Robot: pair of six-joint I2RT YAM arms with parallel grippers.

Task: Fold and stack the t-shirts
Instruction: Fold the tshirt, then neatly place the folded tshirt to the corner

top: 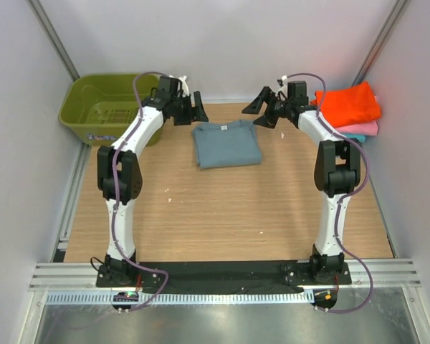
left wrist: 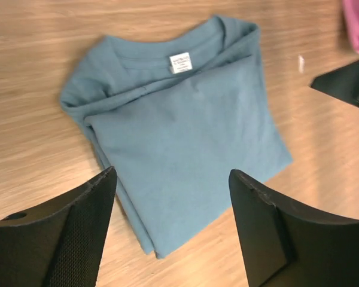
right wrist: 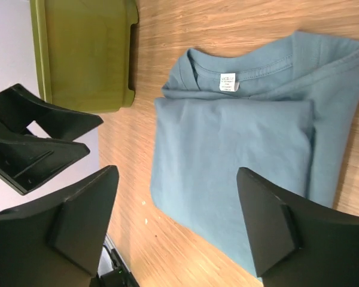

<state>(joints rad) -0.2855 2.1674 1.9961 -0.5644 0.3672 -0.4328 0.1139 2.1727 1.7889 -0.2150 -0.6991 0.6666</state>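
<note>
Both left jaws and right jaws hang spread wide, gripping nothing! The folded blue-grey t-shirt (top: 226,143) lies flat on the wooden bench (top: 222,222), just below and between them. Orange t-shirt (top: 350,102) tops pink t-shirt (top: 365,129) outside the right jaws, olive basket (top: 104,107) outside the left. Pale walls (top: 222,43) all round.

My top view sits high behind the arm bases (top: 122,269), looking down and forward over the whole table (top: 222,215). It is far enough out to hold both arms. The left wrist view hangs close over the blue-grey t-shirt (left wrist: 185,131), tilted down, with the left gripper (left wrist: 173,179) fingers spread across the bottom edge. The right wrist view is about as near but rolled sideways, with the right gripper (right wrist: 176,176) fingers parted low in frame and the green basket (right wrist: 84,54) top left. Each wrist view catches the other gripper at its edge. All three views share the shirt, and both wrist views show its neck label (right wrist: 228,82).
</note>
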